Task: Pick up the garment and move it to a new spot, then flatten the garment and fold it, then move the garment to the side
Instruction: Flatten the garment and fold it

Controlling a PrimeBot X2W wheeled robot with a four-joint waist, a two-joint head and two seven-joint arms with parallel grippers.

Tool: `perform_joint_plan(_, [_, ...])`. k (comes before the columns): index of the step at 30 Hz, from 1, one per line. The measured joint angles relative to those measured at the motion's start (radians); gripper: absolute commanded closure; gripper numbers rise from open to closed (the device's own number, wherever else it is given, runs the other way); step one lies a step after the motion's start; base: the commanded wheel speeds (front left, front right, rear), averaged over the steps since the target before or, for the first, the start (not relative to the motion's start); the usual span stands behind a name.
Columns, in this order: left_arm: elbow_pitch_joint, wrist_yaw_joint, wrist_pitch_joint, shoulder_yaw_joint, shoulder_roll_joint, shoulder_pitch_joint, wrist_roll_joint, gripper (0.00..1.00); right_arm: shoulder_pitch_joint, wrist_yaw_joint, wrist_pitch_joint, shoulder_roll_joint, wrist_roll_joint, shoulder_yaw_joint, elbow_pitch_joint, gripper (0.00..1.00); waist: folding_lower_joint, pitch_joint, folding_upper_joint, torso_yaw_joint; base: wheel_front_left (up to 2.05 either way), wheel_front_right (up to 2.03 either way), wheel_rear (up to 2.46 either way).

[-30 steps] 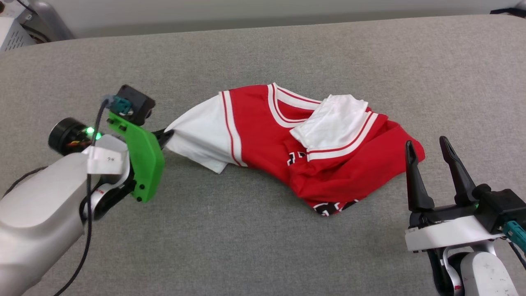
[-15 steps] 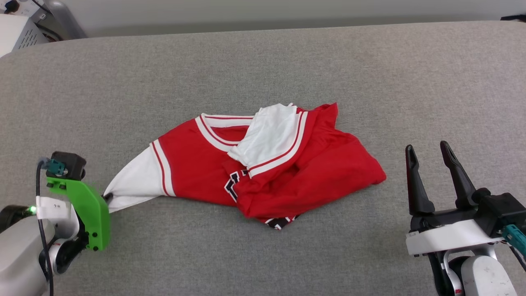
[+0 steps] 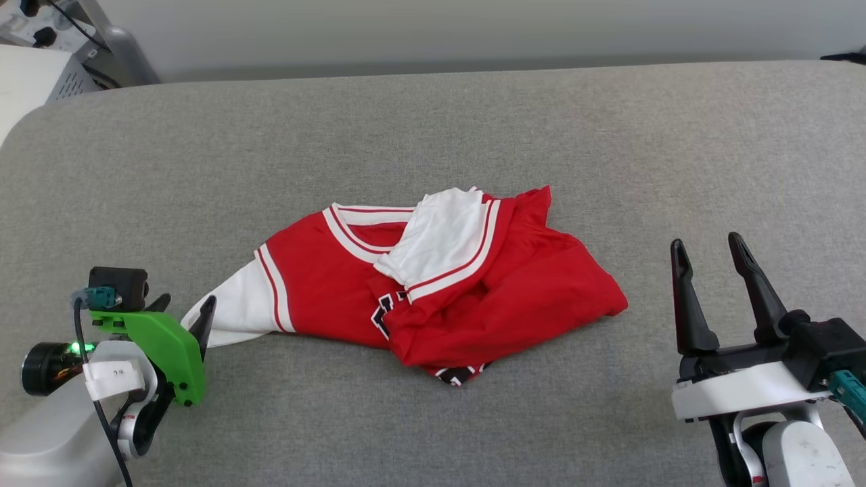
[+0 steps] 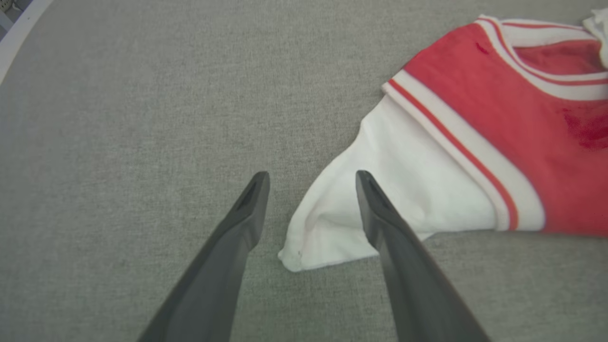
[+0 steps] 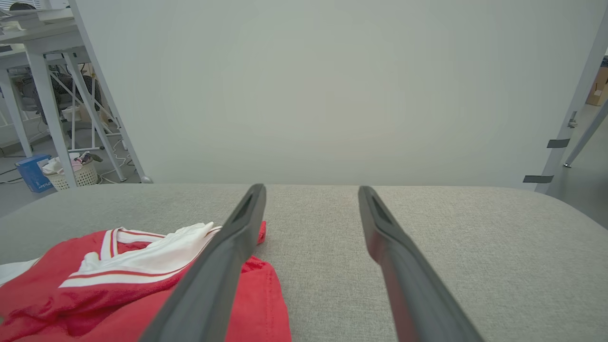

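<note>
Container-wise: a white basket (image 5: 71, 175) way off on the floor with some cloth heaped in it, next to a blue box (image 5: 32, 173), contents impossible to make out. Got the garment (image 3: 473, 297) crumpled mid grey surface (image 3: 433, 115), long axis running left to right, one white sleeve stretched out leftward, the other flopped over the chest. Left gripper (image 3: 186, 302) spread wide, gripping nothing, sleeve tip lying between its fingers. Right gripper (image 3: 705, 241) wide open too, empty, near the red right end but apart.
</note>
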Motion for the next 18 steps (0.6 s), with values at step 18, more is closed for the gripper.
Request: perform_joint_plan(18, [-0.416, 0.285, -0.159, 0.471, -0.171, 0.282, 0.528, 0.00, -0.219, 0.000, 0.000, -0.249, 0.012, 0.027, -0.056, 0.00, 0.0000, -0.088, 0.0000, 0.076, 0.00, 0.00, 0.00])
